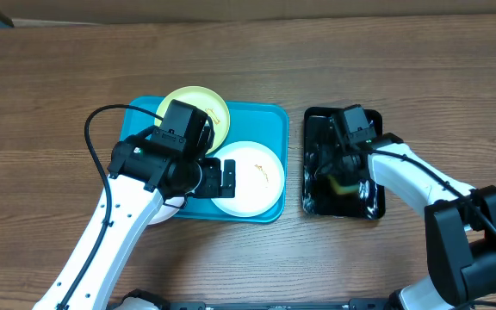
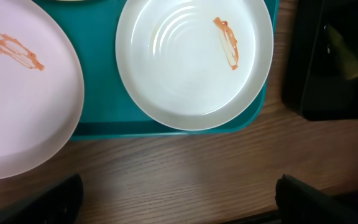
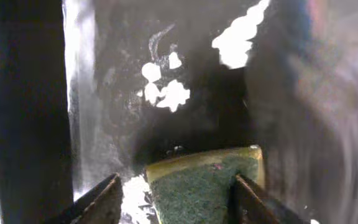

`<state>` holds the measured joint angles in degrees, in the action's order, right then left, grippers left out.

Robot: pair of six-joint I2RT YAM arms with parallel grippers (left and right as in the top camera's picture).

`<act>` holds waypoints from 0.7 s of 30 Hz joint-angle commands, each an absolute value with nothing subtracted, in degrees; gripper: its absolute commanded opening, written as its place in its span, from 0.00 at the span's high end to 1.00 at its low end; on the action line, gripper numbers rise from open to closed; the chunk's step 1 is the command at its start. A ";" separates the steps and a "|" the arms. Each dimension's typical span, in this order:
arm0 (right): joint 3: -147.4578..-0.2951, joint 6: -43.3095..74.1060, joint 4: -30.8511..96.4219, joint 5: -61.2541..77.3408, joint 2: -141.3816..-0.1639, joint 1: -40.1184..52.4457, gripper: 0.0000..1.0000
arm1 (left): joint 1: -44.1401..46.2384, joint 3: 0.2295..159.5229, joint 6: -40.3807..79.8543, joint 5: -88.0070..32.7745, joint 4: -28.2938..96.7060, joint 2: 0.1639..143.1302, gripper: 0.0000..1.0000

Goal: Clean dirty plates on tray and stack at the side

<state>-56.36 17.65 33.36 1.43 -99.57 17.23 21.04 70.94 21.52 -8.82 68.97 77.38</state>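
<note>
Wide open, empty, left gripper (image 1: pixel 224 176) hovers at tray's (image 1: pixel 269 116) 4 o'clock white plate (image 1: pixel 252 176); right gripper (image 3: pixel 179 199), half-open, straddles sponge (image 3: pixel 197 180), grip unclear.

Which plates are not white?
The yellow-green plate at the far side of the blue tray and the pale pink left plate, nearer the robot. The right plate is white.
</note>
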 commanded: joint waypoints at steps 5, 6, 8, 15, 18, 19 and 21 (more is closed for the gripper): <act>-71.09 17.58 48.80 3.11 -95.68 16.38 0.33 | 21.41 70.52 22.59 -2.28 70.06 77.19 0.00; -72.58 17.58 51.11 3.09 -95.29 16.38 0.32 | 21.41 70.41 24.18 -1.06 70.28 77.19 0.00; -74.61 17.58 55.77 3.09 -94.76 16.38 0.30 | 21.41 69.71 27.55 0.73 69.89 77.19 0.00; -71.46 17.63 62.81 3.05 -94.65 16.38 0.26 | 21.41 63.92 29.80 1.04 62.37 77.28 0.29; -68.01 17.65 59.92 3.07 -94.65 16.38 0.26 | 21.41 60.97 29.80 1.08 58.96 77.30 0.75; -66.89 17.69 58.83 3.07 -94.67 16.38 0.26 | 21.41 60.12 29.80 1.15 57.98 77.36 0.74; -64.34 17.85 56.21 3.09 -94.67 16.38 0.26 | 21.41 58.54 29.82 1.85 56.21 77.69 0.32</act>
<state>-66.81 17.76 57.74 2.76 -94.94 16.49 21.04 60.40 28.64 0.19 57.30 77.38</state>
